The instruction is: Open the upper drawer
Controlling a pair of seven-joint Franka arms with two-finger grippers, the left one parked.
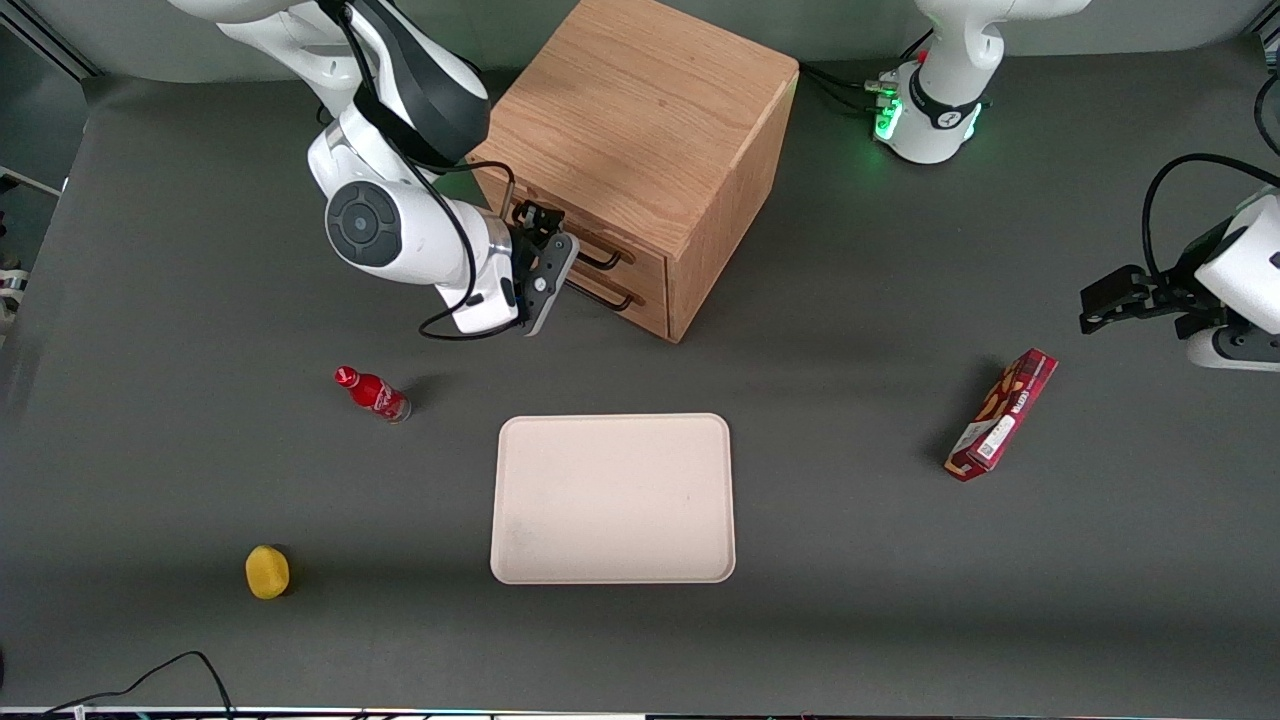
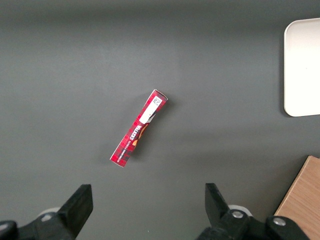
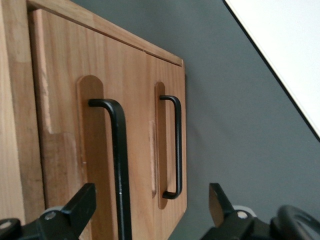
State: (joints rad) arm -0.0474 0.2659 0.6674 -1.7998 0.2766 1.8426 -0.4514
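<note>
The wooden cabinet (image 1: 640, 110) stands at the back of the table, its two drawers facing the working arm's end. The upper drawer (image 1: 645, 268) is shut, flush with the cabinet face. In the right wrist view the upper drawer (image 3: 65, 125) shows its long black bar handle (image 3: 119, 165). The lower drawer's handle (image 3: 177, 145) lies farther from the camera. My gripper (image 1: 562, 262) hovers just in front of the drawer fronts, close to the upper handle (image 1: 600, 258). The gripper (image 3: 150, 212) is open, and the upper handle runs between its fingers without touching either.
A cream tray (image 1: 612, 498) lies nearer the front camera than the cabinet. A red bottle (image 1: 372, 393) and a yellow fruit (image 1: 267, 571) sit toward the working arm's end. A red snack box (image 1: 1001, 414) lies toward the parked arm's end.
</note>
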